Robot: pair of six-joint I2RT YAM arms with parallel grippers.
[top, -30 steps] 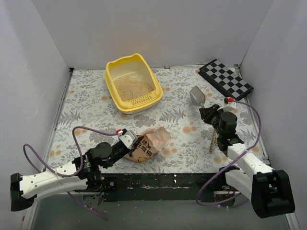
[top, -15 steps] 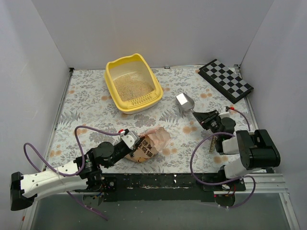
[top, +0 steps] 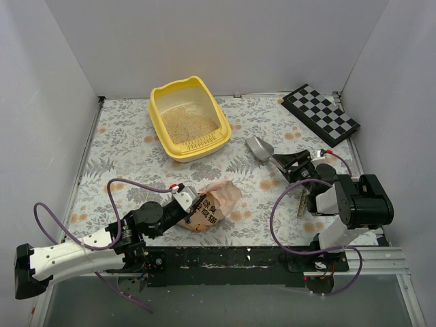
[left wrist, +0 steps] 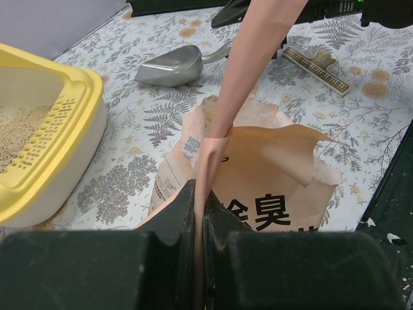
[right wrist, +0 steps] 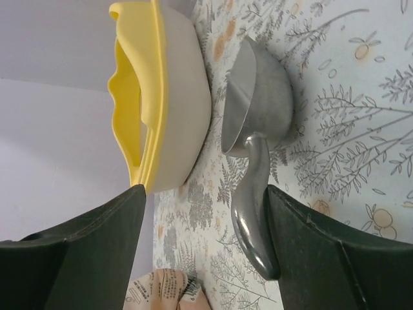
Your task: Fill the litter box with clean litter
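The yellow litter box [top: 219, 121] stands at the back centre with pale beige clean litter [top: 182, 125] covering its floor; it also shows in the left wrist view [left wrist: 71, 123] and the right wrist view [right wrist: 155, 84]. The silver scoop [top: 259, 148] lies on the table right of the box. My right gripper [top: 288, 163] is open, and the scoop's handle [right wrist: 250, 219] lies between the fingers, against one of them. My left gripper [top: 185, 200] is shut on the pink upper flap of the crinkled bag [left wrist: 271, 181], which stands open at the near edge.
A black-and-white checkered board [top: 320, 112] leans at the back right. A narrow ruler-like strip [top: 302, 197] lies by the right arm. White walls close off the left, back and right sides. Purple cables loop around both arms.
The right arm brought the scoop down from above the table, laid it on the mat and opened its jaws. The left gripper and bag have barely moved.
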